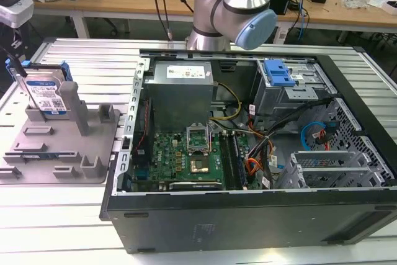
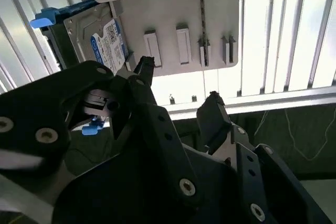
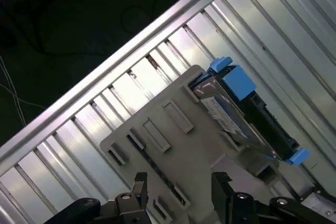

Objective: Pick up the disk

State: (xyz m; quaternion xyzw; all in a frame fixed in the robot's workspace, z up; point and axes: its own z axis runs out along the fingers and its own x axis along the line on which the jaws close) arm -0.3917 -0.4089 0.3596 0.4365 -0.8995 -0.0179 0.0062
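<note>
The disk (image 1: 46,94) is a silver-grey drive with a white-and-blue label and blue side rails. It stands on edge at the far corner of the grey fixture (image 1: 68,147), at the exterior view's left. In both wrist views my gripper (image 2: 178,85) (image 3: 179,182) hovers above the fixture (image 3: 173,150), open, with nothing between its black fingers (image 2: 144,69). The disk (image 2: 105,45) (image 3: 226,114) lies off to one side of the fingers, apart from them.
An open computer case (image 1: 248,153) with a motherboard, cables and a blue drive-bay bracket (image 1: 278,72) fills the middle and right of the ribbed metal table (image 1: 93,60). The arm (image 1: 232,4) rises behind the case. The table's edge (image 3: 105,72) runs close to the fixture.
</note>
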